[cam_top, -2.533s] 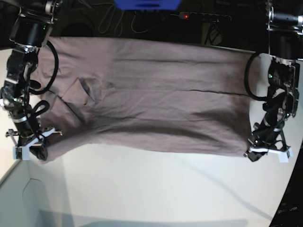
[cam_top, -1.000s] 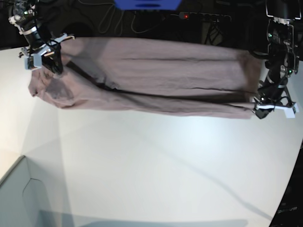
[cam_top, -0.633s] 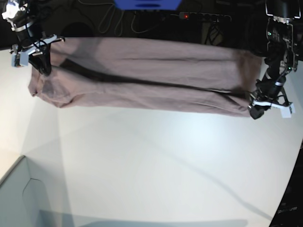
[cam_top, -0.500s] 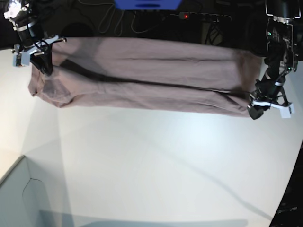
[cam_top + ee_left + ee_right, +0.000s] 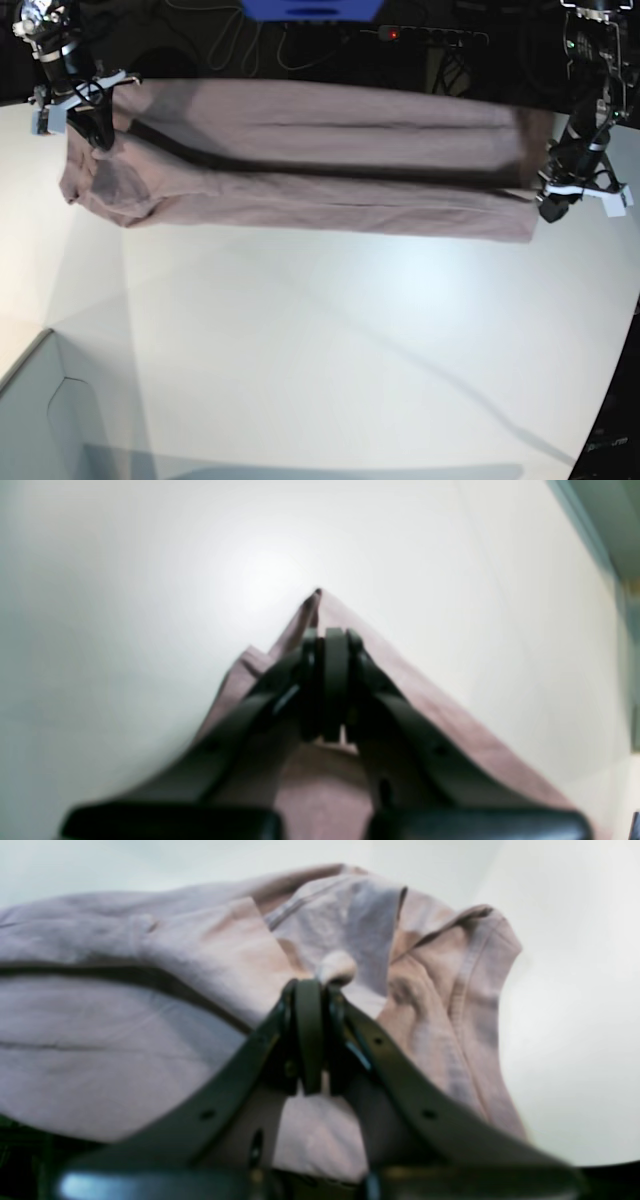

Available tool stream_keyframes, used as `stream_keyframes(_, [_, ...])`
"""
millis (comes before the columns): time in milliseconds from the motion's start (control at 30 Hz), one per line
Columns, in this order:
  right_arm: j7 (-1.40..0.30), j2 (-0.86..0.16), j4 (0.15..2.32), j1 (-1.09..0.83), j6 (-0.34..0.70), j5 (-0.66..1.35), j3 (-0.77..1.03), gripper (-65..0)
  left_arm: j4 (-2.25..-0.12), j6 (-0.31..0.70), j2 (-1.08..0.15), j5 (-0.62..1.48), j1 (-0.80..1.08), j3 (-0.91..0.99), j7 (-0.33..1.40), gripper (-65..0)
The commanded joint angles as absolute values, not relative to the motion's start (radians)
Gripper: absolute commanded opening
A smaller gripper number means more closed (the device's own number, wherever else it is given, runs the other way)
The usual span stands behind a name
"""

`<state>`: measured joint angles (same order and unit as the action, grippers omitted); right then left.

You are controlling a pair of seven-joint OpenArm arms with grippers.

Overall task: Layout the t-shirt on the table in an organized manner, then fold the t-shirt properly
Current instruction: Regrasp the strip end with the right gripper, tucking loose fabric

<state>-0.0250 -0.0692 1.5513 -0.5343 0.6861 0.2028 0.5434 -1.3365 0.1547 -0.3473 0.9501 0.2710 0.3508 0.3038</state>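
Note:
The dusty mauve t-shirt (image 5: 300, 165) stretches in a long band across the far part of the white table (image 5: 330, 340), doubled over lengthwise with a dark crease along it. My left gripper (image 5: 553, 207) is at the band's right end, shut on the t-shirt; in the left wrist view the shut fingertips (image 5: 327, 645) pinch a corner of cloth (image 5: 440, 715) over the table (image 5: 125, 605). My right gripper (image 5: 95, 135) is at the left end, shut on the t-shirt. The right wrist view shows it (image 5: 310, 995) pinching bunched fabric (image 5: 125, 1005) near a sleeve hem (image 5: 470, 985).
A pale grey-blue box corner (image 5: 45, 420) sits at the near left. Behind the table's far edge lie dark cables, a power strip with a red light (image 5: 430, 36) and a blue object (image 5: 310, 8). The table's curved edge runs down the right side.
Both grippers have carried the shirt's near edge up and back toward the far edge, folding the broad spread shirt into a narrow band. Over the last half second the left gripper rose slightly.

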Motion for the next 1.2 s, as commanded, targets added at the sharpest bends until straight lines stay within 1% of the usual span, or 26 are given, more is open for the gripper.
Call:
stream_keyframes(0, [0.004, -0.081, 1.566, -0.544, 0.698, 0.219, 0.552, -65.0, -1.349, 0.168, -0.36, 0.955, 0.272, 0.372, 0.288, -64.9])
stream_keyframes(300, [0.002, -0.082, 1.566, -0.547, 0.698, 0.219, 0.553, -65.0, -1.346, 0.168, -0.335, 0.954, 0.283, 0.386, 0.286, -64.9])
stream_keyframes(500, [-0.001, -0.085, 1.566, -0.547, 0.698, 0.214, 0.553, -65.0, -1.257, 0.168, -0.335, 0.954, 0.275, 0.381, 0.288, -64.9])
stream_keyframes(667, [-0.002, -0.079, 1.564, -0.561, 0.698, 0.125, 0.547, -65.0, -1.193, 0.168, -0.335, 0.955, 0.257, 0.381, 0.288, -64.7])
stream_keyframes(800, [-0.002, -0.079, 1.564, -0.57, 0.698, 0.065, 0.506, -65.0, -1.165, 0.168, -0.335, 0.955, 0.246, 0.381, 0.289, -64.3])
stream_keyframes(833, [-0.002, -0.079, 1.566, -0.57, 0.698, 0.051, 0.503, -65.0, -1.164, 0.168, -0.335, 0.955, 0.239, 0.38, 0.289, -63.3])
stream_keyframes(900, [-0.002, -0.079, 1.566, -0.572, 0.698, 0.028, 0.499, -59.3, -1.162, 0.168, -0.335, 0.955, 0.237, 0.38, 0.291, -57.8])
stream_keyframes(1033, [-0.002, -0.082, 1.59, -0.581, 0.698, 0.019, 0.507, -42.4, -1.168, 0.168, -0.334, 0.955, 0.239, 0.38, 0.291, -40.7])
stream_keyframes(1067, [-0.002, -0.085, 1.601, -0.587, 0.698, 0.021, 0.51, -38.1, -1.17, 0.168, -0.334, 0.955, 0.24, 0.38, 0.291, -38.2])
stream_keyframes(1167, [-0.002, -0.082, 1.653, -0.601, 0.698, 0.022, 0.555, -30.5, -1.168, 0.168, -0.334, 0.955, 0.24, 0.38, 0.291, -37.6])
